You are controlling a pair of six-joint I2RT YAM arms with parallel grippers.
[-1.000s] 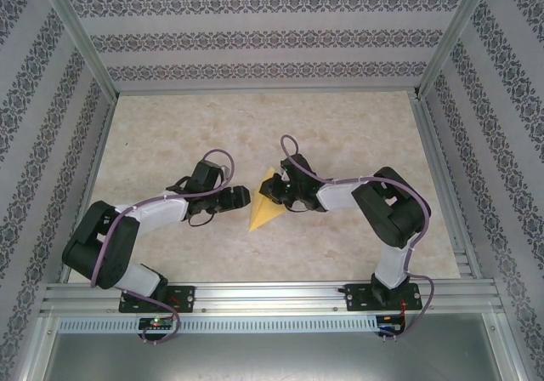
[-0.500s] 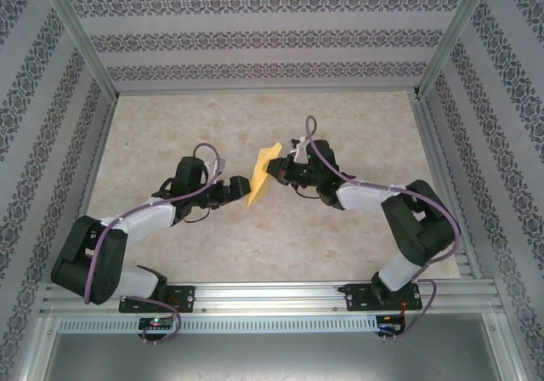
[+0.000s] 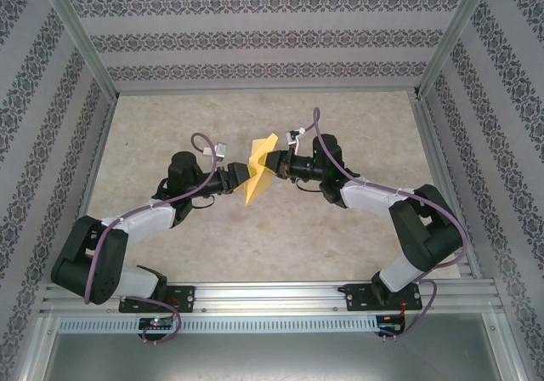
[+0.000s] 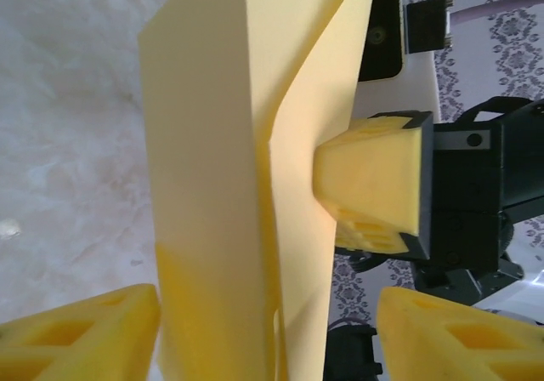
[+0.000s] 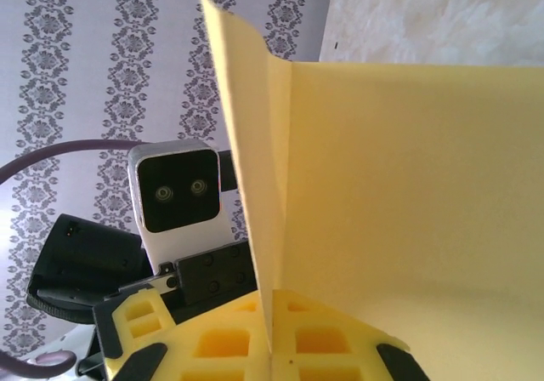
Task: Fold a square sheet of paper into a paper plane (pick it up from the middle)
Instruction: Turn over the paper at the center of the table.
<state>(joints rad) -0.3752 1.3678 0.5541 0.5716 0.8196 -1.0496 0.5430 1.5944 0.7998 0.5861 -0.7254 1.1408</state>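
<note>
The yellow-orange paper plane (image 3: 258, 172), a sheet folded along a centre crease into a narrow pointed shape, hangs above the table's middle with its point toward the near side. My right gripper (image 3: 279, 165) is shut on its crease from the right; in the right wrist view the folded edge (image 5: 255, 185) runs down between the closed yellow fingers (image 5: 212, 343). My left gripper (image 3: 242, 177) comes in from the left and is open. In the left wrist view its fingers (image 4: 76, 334) stand apart on either side of the paper's flaps (image 4: 212, 185).
The marbled tabletop (image 3: 340, 228) lies beneath both raised arms. Patterned walls (image 3: 272, 36) and aluminium posts enclose the far side and both flanks. A metal rail (image 3: 272, 296) with the arm bases runs along the near edge.
The right gripper has lifted the paper straight up off the table. The left gripper followed, moved in around the paper, and its jaws have narrowed.
</note>
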